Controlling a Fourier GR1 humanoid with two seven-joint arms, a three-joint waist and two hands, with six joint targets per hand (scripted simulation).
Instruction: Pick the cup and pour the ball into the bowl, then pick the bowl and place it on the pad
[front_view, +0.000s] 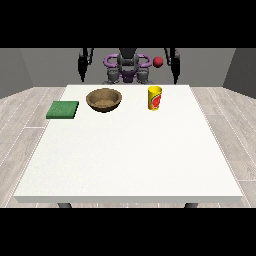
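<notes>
A yellow cup (155, 97) with a red mark stands upright on the white table (130, 155), right of the middle and near the far edge. A red ball (158, 61) shows in the air above the cup, apart from it. To the cup's left sits a brown wooden bowl (104, 99). A flat green pad (63, 109) lies at the table's left edge. The hand at the view's left (82, 75) and the hand at the view's right (175, 76) hang straight down beyond the far edge, far from all objects on the table.
The robot's torso (128, 67) stands behind the far edge. Grey plank floor surrounds the table. The near half of the table is bare white surface.
</notes>
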